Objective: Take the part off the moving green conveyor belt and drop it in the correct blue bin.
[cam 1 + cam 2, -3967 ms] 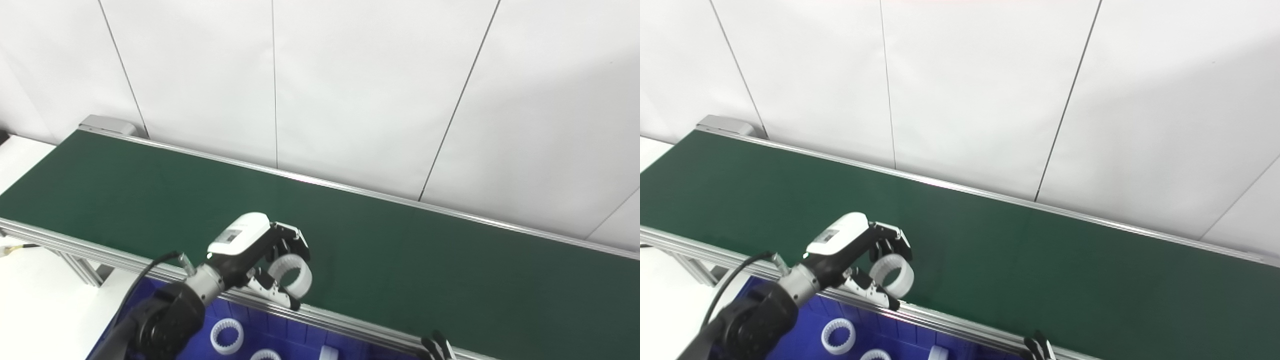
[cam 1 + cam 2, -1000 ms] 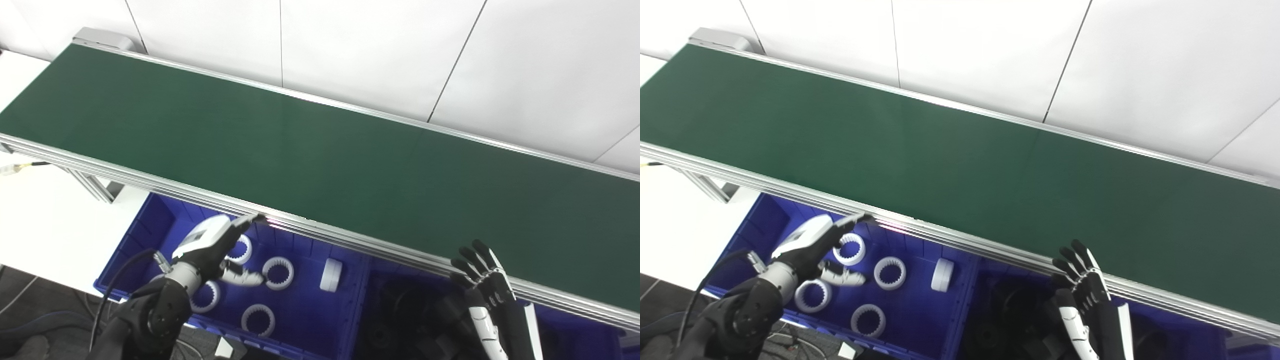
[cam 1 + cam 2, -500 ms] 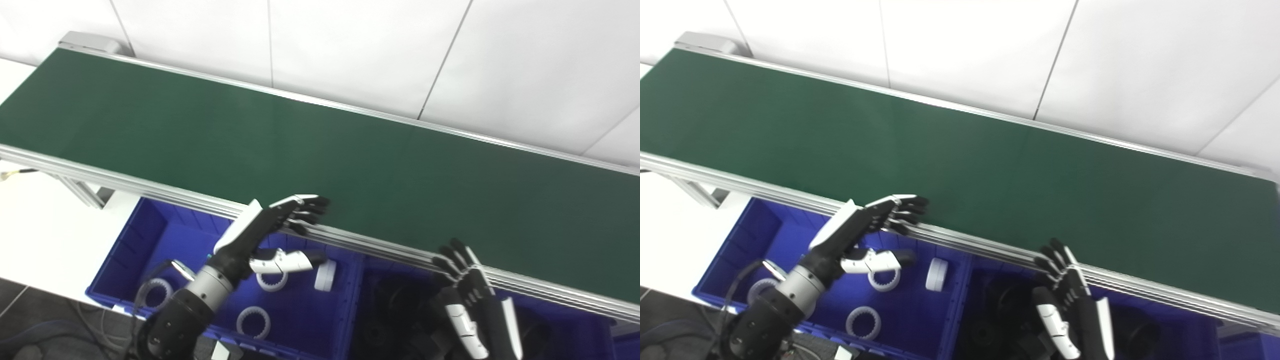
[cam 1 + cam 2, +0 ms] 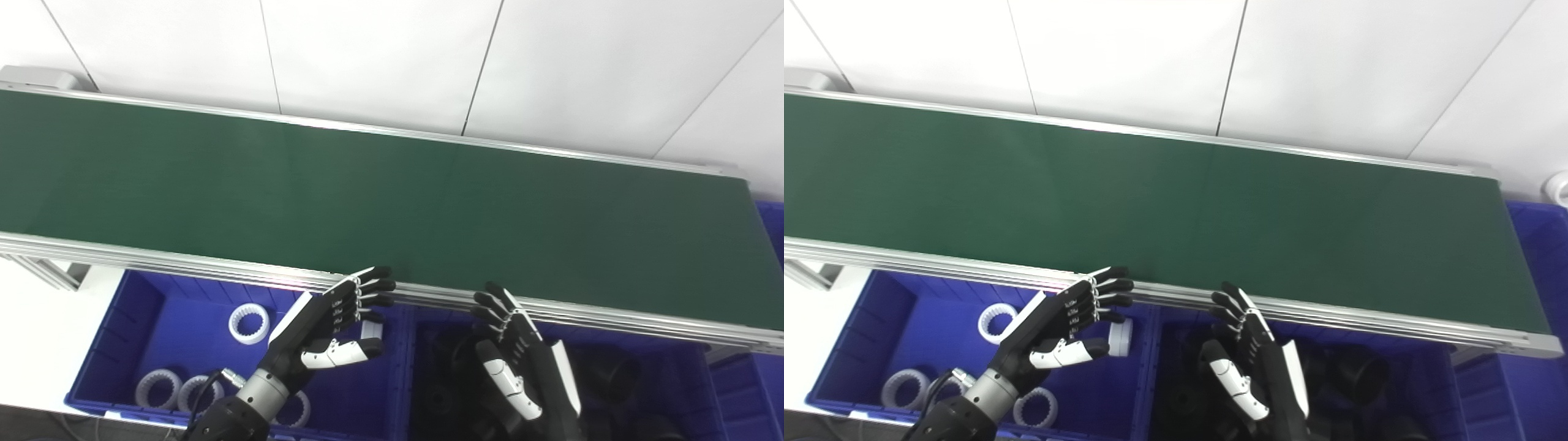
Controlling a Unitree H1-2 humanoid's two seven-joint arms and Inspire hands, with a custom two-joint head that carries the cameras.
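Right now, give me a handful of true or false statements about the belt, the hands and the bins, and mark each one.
1. The green conveyor belt carries no part. True.
2. The left hand grips a white ring. False: it is open, fingers spread, holding nothing.
3. White toothed rings lie in the left blue bin. True.
4. The bin under the right hand holds white rings. False: the right blue bin holds black parts.
5. Both hands hover at the belt's near rail, over the bins. True.
6. The right hand is closed in a fist. False: it is open, fingers extended.
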